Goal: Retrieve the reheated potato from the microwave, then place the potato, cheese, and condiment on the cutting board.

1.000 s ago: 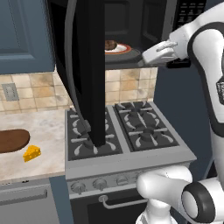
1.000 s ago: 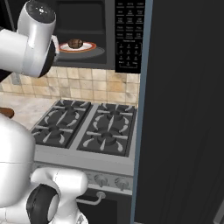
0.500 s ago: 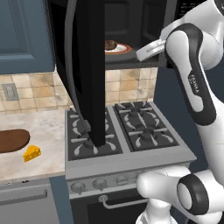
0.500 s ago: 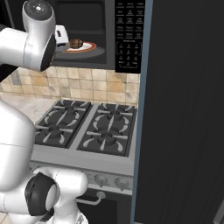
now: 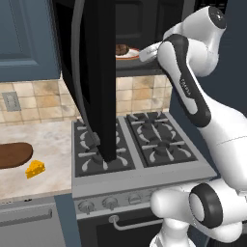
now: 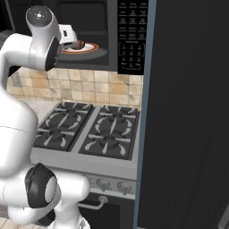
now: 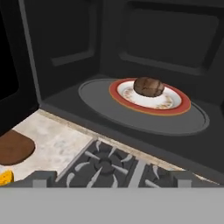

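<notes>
Left base view: showed the white two-finger pincer raised at the mouth of the large black boxy microwave, door swung wide toward the camera. Showed the small mottled brown potato just ahead of the pincer, on a white plate with a red rim, untouched. Far below and well off to the pincer's side, showed the dark brown wooden cutting board on the pale speckled counter, with the small yellow-orange cheese wedge beside it, off the board. Between them and the pincer, the black gas stove.

Right base view: showed the pincer at the oven opening, close by the potato on its plate; jaws hard to read here behind the arm.

Hand view: looked straight into the cavity, with the potato ahead on the plate atop the grey turntable. Two fingertips visible at the bottom edge, far apart, nothing between the jaws; taken as spread wide and empty. Below, a corner of the board and a sliver of cheese.

Judged early: door opened, potato not yet gripped, nothing placed on the board. Condiment not identified.
</notes>
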